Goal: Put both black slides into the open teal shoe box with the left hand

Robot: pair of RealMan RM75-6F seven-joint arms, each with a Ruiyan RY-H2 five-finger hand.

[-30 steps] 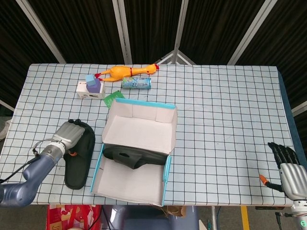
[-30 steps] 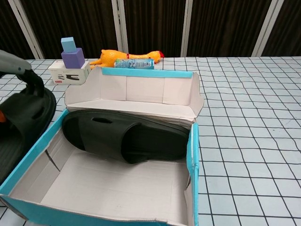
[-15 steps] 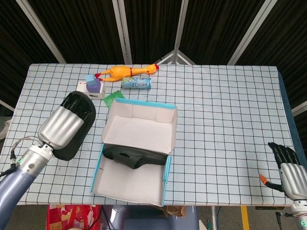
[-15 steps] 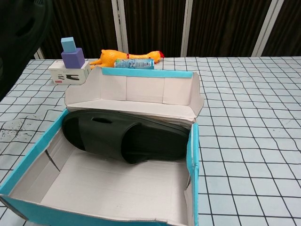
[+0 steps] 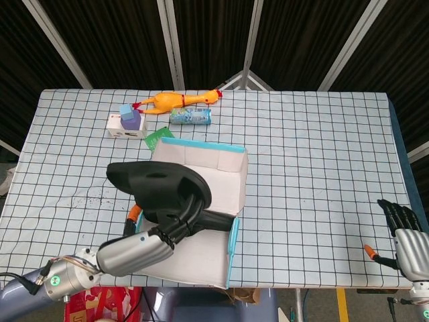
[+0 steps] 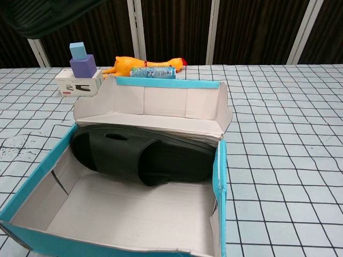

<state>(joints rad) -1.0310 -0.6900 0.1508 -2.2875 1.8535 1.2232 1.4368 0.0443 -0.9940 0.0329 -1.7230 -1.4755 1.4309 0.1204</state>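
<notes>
Progress half done | first slide lies inside teal shoe box | left hand fingers grip second slide, raised over box, not yet placed | right hand idle, fingers apart

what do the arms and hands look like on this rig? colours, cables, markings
Left hand: black fingers on a smooth silver shell, with an orange tab at its side. Its forearm is silver, then grey-blue, with a round green-marked sticker and a thin black cable near the wrist. Right hand: black segmented fingers, a silver-white palm, an orange-tipped thumb, a green mark and a thin cable below the wrist. No sleeves.
</notes>
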